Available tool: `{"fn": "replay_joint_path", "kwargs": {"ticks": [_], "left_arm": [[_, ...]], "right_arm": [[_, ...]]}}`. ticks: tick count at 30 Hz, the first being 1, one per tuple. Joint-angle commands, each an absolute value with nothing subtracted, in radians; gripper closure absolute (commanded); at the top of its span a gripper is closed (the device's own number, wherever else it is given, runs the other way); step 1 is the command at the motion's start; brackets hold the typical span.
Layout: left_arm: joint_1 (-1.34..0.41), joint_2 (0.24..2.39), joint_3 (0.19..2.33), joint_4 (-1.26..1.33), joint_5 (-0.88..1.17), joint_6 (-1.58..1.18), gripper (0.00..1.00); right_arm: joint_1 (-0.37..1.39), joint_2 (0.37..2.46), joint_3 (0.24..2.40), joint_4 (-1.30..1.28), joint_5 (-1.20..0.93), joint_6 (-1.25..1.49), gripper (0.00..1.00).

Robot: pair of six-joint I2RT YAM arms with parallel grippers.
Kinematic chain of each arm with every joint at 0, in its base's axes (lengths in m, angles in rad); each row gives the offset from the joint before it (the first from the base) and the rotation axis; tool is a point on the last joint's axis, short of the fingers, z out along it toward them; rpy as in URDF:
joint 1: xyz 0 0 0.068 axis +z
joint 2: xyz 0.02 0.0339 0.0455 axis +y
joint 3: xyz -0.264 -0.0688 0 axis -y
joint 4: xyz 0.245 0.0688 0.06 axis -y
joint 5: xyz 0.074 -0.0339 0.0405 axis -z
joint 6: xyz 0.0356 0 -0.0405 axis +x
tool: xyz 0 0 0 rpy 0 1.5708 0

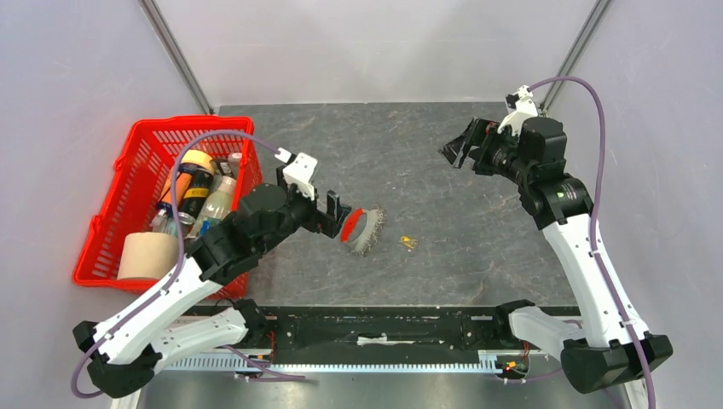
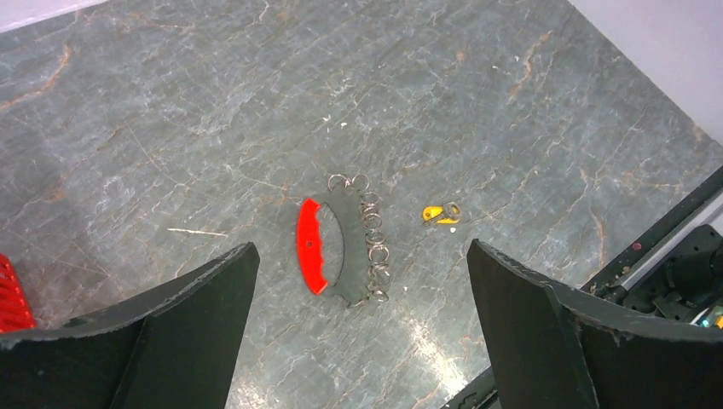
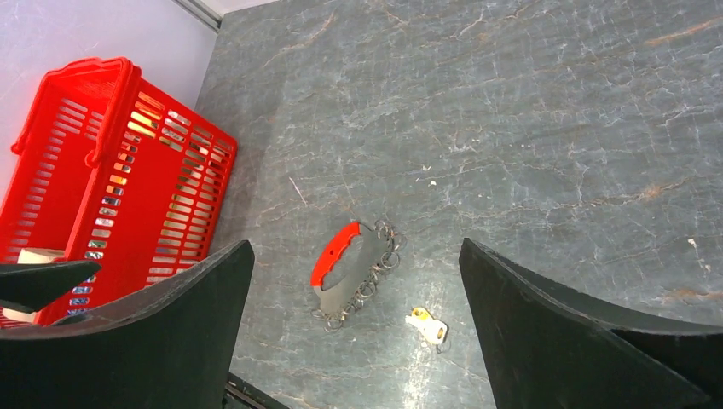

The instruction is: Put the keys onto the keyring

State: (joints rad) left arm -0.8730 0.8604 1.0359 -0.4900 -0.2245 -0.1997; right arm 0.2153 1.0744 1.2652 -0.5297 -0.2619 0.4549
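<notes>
At centre of the top external view, slightly left, the keyring (image 1: 351,223) lies flat on the table (image 1: 477,239). It is a red curved loop with the silvery rings (image 1: 370,235) fanned along its right side. 1 brass key (image 1: 409,243) lies loose just right of the fan, apart from it and not yet on the loop.

Left gripper (image 1: 334,215) hangs over the loop's left edge, jaws fully spread and holding nothing. Its wrist view shows the loop centred in the gap, clear of both fingers. Right gripper (image 1: 461,143) sits in the upper right of the frame, well apart from the work, likewise wide open and empty.

Judgement: the step in hand is the first approach, and no part of the task is done. Sound practice would have the left arm pinch the red loop on its bare back, away from the fan, while the right arm takes the brass key. That key is thin and flat against the stone, so a fingertip must catch an edge. A slip is likely.

Surroundings: a red basket (image 1: 136,141) at the left of the frame holds bottles (image 1: 200,183) and a roll (image 1: 147,254), near the left arm but well apart from the keyring. Nothing stands between either gripper and its target. Whether the loop's opening is shut cannot be told.
</notes>
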Motion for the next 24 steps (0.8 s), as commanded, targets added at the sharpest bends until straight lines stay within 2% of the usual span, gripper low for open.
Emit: {"fn": "replay_joint_path", "kwargs": {"ticks": [1, 8, 19, 24], "left_arm": [[-0.876, 0.839, 1.026, -0.421, -0.203, -0.188, 0.00], [-0.876, 0.857, 1.026, -0.442, -0.156, -0.171, 0.00], [-0.876, 0.936, 0.976, -0.392, -0.093, -0.213, 0.02], [-0.877, 0.973, 0.939, -0.380, -0.100, -0.238, 0.05]], "right_arm": [[0.215, 1.066, 1.302, -0.509, -0.248, 0.494, 0.01], [0.213, 1.060, 1.328, -0.550, -0.224, 0.493, 0.01], [0.218, 1.004, 1.270, -0.549, -0.300, 0.508, 0.01], [0.272, 1.015, 1.285, -0.668, -0.276, 0.477, 0.01]]}}
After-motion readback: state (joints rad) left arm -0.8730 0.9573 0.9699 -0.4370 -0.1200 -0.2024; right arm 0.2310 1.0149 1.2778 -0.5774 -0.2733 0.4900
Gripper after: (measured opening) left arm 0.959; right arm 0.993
